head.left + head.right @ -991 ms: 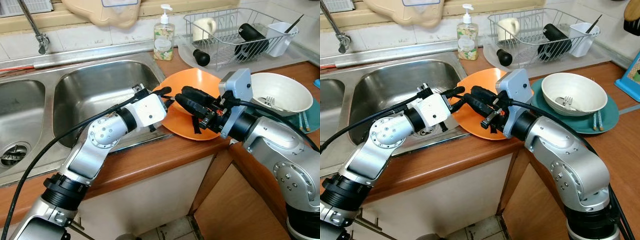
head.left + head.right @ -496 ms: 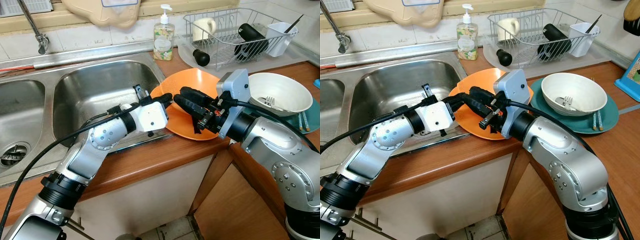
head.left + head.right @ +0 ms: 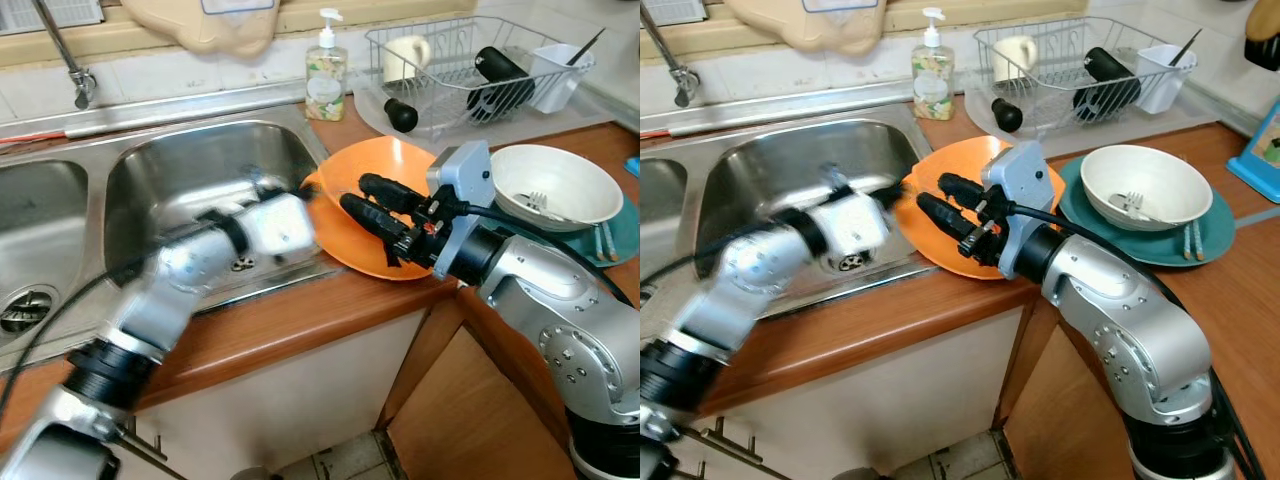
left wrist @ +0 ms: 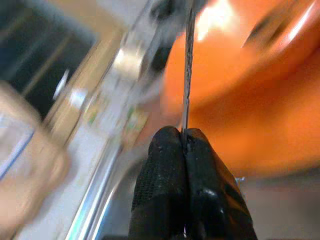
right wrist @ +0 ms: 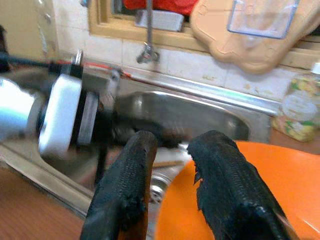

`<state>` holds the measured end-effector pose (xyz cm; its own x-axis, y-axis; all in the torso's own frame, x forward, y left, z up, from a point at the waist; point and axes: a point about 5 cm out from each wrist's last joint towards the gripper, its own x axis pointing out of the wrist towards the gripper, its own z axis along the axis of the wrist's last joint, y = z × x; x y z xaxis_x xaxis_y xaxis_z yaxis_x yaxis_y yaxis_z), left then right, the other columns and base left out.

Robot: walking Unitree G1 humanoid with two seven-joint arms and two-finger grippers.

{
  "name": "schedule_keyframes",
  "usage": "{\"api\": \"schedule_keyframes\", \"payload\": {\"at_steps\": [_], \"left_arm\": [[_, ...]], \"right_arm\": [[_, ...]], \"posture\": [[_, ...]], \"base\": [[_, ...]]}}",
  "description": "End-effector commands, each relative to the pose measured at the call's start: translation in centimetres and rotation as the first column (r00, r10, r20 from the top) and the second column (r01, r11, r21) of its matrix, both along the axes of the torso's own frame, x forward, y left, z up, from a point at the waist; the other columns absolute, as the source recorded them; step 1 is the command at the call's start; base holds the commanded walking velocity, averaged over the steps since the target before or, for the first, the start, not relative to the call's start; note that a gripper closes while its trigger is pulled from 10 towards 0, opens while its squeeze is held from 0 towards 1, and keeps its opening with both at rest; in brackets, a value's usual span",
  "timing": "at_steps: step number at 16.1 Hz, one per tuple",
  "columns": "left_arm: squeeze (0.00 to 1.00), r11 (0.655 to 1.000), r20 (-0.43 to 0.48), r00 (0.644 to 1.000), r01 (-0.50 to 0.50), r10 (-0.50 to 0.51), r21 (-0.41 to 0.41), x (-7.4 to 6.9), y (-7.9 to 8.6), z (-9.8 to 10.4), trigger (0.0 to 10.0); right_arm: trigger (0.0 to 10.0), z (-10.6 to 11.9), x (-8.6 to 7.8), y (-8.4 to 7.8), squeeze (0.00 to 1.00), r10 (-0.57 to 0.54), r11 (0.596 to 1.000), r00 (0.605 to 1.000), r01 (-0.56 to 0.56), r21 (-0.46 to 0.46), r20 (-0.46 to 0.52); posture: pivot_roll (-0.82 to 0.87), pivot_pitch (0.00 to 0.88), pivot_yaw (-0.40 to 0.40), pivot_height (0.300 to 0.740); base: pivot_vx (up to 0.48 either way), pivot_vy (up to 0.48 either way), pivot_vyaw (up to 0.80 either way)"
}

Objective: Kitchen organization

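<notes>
Resting at the centre of the frame, the orange plate (image 3: 385,215) lies flat under an orange bowl, its left edge over the rim of the steel sink (image 3: 190,180) and the rest on the wooden tabletop (image 3: 330,310). The right gripper (image 3: 368,200) hovers over the plate's face with its jaws released, one black finger above the other, gripping nothing. The left gripper (image 4: 185,145), blurred in the head views just left of the plate's rim, has its jaws clenched on a thin blade-like utensil (image 4: 189,65) that points toward the plate; what kind of utensil it is cannot be told.

To my eye the plate is rigid, light plastic, smooth and likely slippery if wet, so it will slide rather than bend. The best hold is a pinch across the raised rim nearest the right gripper, one finger above and one beneath.

In the upper right sits a wire dish rack (image 3: 470,60), and at the right edge a white bowl (image 3: 555,185) on a teal plate (image 3: 1200,240), well apart from the jaws.
</notes>
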<state>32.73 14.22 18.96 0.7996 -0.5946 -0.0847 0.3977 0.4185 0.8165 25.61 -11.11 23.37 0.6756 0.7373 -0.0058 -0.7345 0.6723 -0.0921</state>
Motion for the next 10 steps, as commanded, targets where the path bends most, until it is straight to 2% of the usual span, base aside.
{"api": "schedule_keyframes", "payload": {"at_steps": [1,2,3,5,6,7,8,10], "left_arm": [[0.00,0.995,0.002,0.995,-0.099,0.099,0.021,0.9,1.9,0.2,0.0],[0.00,0.975,-0.027,0.976,-0.212,0.214,0.066,2.0,4.1,-0.7,0.0],[0.00,0.958,-0.047,0.960,-0.271,0.276,0.095,2.5,5.3,-1.4,0.2],[0.00,0.933,-0.094,0.934,-0.329,0.344,0.147,2.9,6.6,-2.7,2.0],[0.00,0.922,-0.119,0.923,-0.344,0.367,0.177,3.0,7.1,-3.5,2.5],[0.00,0.915,-0.153,0.911,-0.351,0.383,0.201,3.1,7.4,-4.2,4.5],[0.00,0.903,-0.192,0.893,-0.364,0.408,0.227,3.2,7.7,-5.0,10.0],[0.00,0.890,-0.237,0.871,-0.365,0.430,0.272,3.4,8.0,-6.1,10.0]], "right_arm": [[10.0,0.1,-0.3,-0.2,0.00,-0.011,1.000,1.000,0.011,-0.010,0.014],[10.0,-0.1,-0.6,-0.3,0.00,-0.017,1.000,1.000,0.017,-0.013,0.008],[10.0,-0.2,-0.8,-0.1,0.00,-0.011,1.000,1.000,0.011,-0.015,0.007],[10.0,-0.3,-1.0,0.1,0.00,-0.003,1.000,1.000,0.003,-0.022,0.005],[10.0,-0.4,-1.1,0.1,0.00,-0.004,0.999,1.000,0.004,-0.035,0.005],[10.0,-0.6,-1.2,0.1,0.00,-0.008,0.998,1.000,0.008,-0.056,0.007],[10.0,-0.9,-1.3,0.1,0.00,-0.010,0.997,1.000,0.011,-0.081,0.010],[10.0,-1.2,-1.6,0.2,0.00,-0.013,0.994,1.000,0.015,-0.108,0.017]], "posture": [[-0.09,0.000,0.035,0.740],[-0.09,0.000,0.035,0.740],[-0.10,0.000,0.035,0.740],[-0.11,0.000,0.037,0.740],[-0.11,0.000,0.037,0.740],[-0.11,0.000,0.037,0.740],[-0.12,0.000,0.040,0.740],[-0.11,0.000,0.039,0.740]], "base": [[0.000,0.000,0.00],[0.000,0.000,0.00],[0.000,0.000,0.00],[0.000,0.000,0.00],[0.000,0.000,0.00],[0.000,0.000,0.00],[0.000,0.000,0.00],[0.000,0.000,0.00]]}}
